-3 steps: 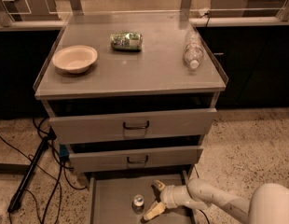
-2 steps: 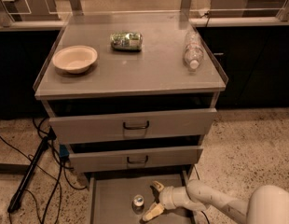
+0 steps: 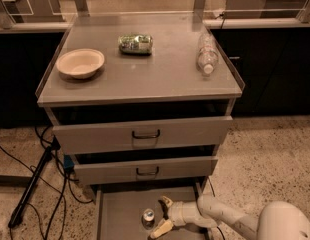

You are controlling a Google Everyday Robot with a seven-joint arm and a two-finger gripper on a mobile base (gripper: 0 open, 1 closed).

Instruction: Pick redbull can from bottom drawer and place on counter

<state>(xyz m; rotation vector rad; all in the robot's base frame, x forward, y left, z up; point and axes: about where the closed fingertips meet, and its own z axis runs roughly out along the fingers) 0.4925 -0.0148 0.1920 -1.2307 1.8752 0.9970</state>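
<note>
Finding: redbull can (image 3: 148, 217) stands upright on the floor of the bottom drawer (image 3: 120, 219); my gripper (image 3: 159, 217) sits just beside it, fingers spread wide, nothing held.
Assessment: slim, smooth metal can, likely light, thin-walled and slippery; it would dent under a hard squeeze. I judge mid-body, one finger each side, the proper hold.

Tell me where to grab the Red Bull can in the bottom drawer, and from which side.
Probably grip the can around its round side wall, coming from the view's right. It stands upright on the bottom drawer floor, and the hand sits just right of it, fingers open toward it.
</note>
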